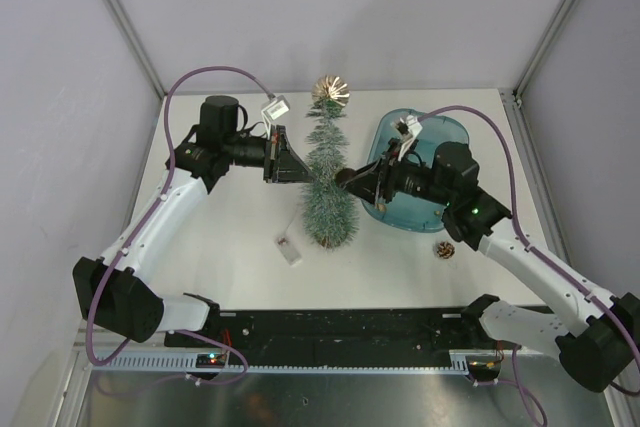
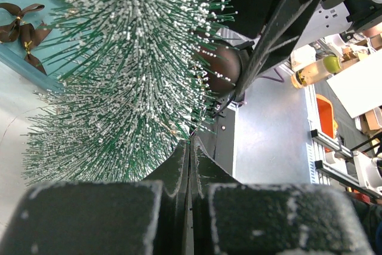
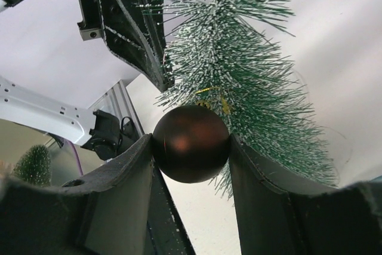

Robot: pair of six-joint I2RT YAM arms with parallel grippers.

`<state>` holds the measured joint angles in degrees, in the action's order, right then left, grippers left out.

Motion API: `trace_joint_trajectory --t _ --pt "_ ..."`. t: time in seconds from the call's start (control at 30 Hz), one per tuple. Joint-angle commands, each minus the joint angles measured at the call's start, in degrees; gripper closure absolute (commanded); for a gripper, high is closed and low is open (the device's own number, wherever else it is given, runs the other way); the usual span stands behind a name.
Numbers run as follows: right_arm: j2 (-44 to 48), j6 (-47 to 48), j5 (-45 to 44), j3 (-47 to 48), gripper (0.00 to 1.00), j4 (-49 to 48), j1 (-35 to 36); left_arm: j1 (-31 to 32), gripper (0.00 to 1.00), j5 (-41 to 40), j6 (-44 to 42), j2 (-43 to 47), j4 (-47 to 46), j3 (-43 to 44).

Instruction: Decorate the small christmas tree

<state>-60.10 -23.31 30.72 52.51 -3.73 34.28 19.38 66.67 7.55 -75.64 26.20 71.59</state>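
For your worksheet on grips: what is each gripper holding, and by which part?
The right gripper clamps a brown ball by its sides. The left gripper is shut among bristles of the tree; a hold cannot be told.

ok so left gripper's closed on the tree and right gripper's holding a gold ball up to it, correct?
Not quite. The ball in the right gripper is dark brown, not gold: the right wrist view shows it clamped there beside the small christmas tree. The left gripper is closed on the tree's bristles, as you said.
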Motion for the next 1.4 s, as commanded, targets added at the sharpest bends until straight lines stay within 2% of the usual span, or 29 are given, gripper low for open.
trace_joint_trajectory --t 0.0,0.5,1.0,1.23,1.37 --pt "-0.4 0.9 -2.8 2.0 0.68 -2.1 2.4 0.6 1.0 1.9 0.3 0.9 -0.8 2.6" --pt "4.4 2.6 -4.6 0.5 0.67 2.9 -1.5 0.7 1.0 2.3 0.5 1.0 -0.7 2.9" --pt "4.0 3.3 -6.5 -3.1 0.61 2.4 -0.2 1.1 1.0 2.1 0.6 0.3 -0.7 3.4" --pt "5.4 2.7 -8.3 -5.1 0.44 1.3 1.5 1.2 1.0 2.0 0.6 0.4 -0.7 3.2" --pt "5.1 2.6 -9.7 -5.3 0.39 1.0 3.1 1.2 1.0 2.0 0.5 0.5 -0.8 3.0"
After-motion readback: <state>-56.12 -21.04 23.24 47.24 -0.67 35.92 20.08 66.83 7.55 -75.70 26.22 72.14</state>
